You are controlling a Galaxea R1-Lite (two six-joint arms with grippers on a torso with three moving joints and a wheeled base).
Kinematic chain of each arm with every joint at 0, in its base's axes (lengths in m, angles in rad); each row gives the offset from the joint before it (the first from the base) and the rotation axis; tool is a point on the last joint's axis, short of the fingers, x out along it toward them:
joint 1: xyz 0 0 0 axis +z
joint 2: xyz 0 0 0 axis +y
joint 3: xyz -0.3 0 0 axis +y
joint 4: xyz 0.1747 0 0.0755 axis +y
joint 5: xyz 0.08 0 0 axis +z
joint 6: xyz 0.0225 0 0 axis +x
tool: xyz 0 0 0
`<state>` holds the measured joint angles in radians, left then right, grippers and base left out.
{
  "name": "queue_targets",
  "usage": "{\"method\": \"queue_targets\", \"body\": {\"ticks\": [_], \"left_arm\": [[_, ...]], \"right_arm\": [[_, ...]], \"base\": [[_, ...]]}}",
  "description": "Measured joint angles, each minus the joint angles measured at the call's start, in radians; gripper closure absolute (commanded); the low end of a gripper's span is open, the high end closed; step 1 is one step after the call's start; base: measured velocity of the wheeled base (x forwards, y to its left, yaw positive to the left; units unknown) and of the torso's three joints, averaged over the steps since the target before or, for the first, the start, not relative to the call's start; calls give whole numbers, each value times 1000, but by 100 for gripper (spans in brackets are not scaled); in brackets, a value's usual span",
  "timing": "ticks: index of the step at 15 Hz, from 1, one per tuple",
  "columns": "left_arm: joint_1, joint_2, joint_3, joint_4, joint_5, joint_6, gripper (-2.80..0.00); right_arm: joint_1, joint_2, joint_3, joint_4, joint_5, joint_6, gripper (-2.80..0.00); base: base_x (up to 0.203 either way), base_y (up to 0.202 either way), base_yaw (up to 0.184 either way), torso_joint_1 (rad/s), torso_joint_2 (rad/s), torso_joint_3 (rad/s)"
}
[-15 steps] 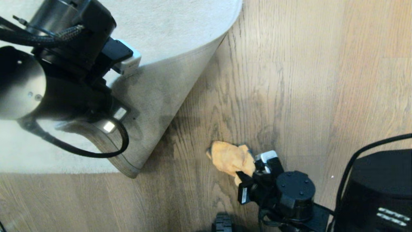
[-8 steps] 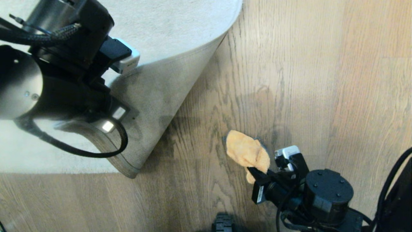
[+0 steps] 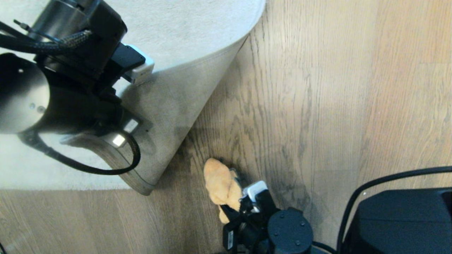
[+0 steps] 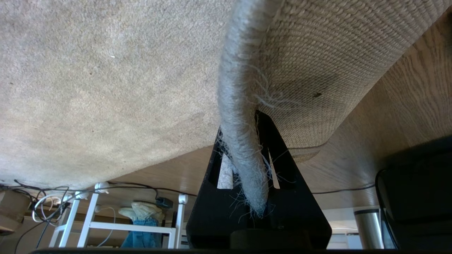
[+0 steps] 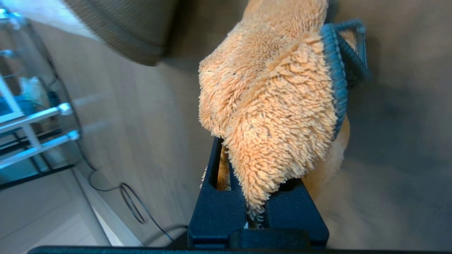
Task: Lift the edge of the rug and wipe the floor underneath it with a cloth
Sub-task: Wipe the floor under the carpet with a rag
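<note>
The pale grey rug's corner is folded up, so its beige woven backing [image 3: 169, 106] faces up. My left arm [image 3: 70, 88] hangs over it at the upper left. My left gripper [image 4: 240, 123] is shut on the frayed rug edge [image 4: 243, 169] and holds it off the floor [image 3: 317, 106]. My right gripper [image 5: 254, 148] is shut on a fluffy orange cloth [image 5: 275, 106] with a blue border. The cloth [image 3: 220, 185] is over the brown wood-grain planks just right of the lifted corner, near the bottom of the head view.
A thick black part of my right arm and a black cable [image 3: 370, 187] fill the lower right of the head view. The left wrist view shows a white rack [image 4: 123, 225] with tangled cables beyond the rug. The right wrist view shows a loose cable [image 5: 130, 201] on the floor.
My right gripper swept the cloth right and away, then back left and nearer, close to the lifted rug corner. The left arm kept the rug edge up without moving.
</note>
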<state>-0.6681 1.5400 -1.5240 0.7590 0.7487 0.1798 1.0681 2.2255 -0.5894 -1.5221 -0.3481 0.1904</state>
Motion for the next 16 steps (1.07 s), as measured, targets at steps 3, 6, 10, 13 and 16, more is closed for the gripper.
{"method": "queue_targets", "body": {"ticks": [3,6,10,13,16], "left_arm": [[0,2,2,0,0,0,0],[2,2,8,-1,0,0,0],[2,2,10,0,1,0,0],[2,1,10,0,1,0,0],[3,-2,10,1,2,0,0]], "right_arm": [[28,139,-146,1,0,-1,0],[32,219,-196,0,-3,3,0],[-17,239,-191,0,-9,13,0],[-88,207,-139,0,-10,13,0],[-170,125,-43,0,-10,13,0]], "base": [[0,0,0,0,0,0],[0,0,0,0,0,0],[0,0,0,0,0,0],[0,0,0,0,0,0],[0,0,0,0,0,0]]}}
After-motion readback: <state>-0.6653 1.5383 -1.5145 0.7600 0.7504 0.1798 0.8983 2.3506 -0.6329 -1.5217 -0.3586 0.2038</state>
